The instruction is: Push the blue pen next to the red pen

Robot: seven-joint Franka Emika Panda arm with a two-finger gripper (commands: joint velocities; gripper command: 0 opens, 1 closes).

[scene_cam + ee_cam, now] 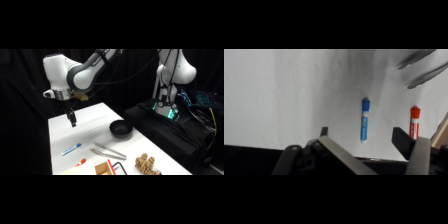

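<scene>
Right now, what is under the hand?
Bare white table lies under the hand, which hangs above it holding nothing. The blue pen and red pen lie further toward the front, apart from each other. The wrist view shows the red pen's lower end partly hidden behind the right finger.

— Where does the light fall?
— Brightly on the white table (95,131); the black curtain (25,100) behind is dark.
— Shadows?
— A soft grey one beside the bowl (120,129); the tabletop almost glares.
</scene>
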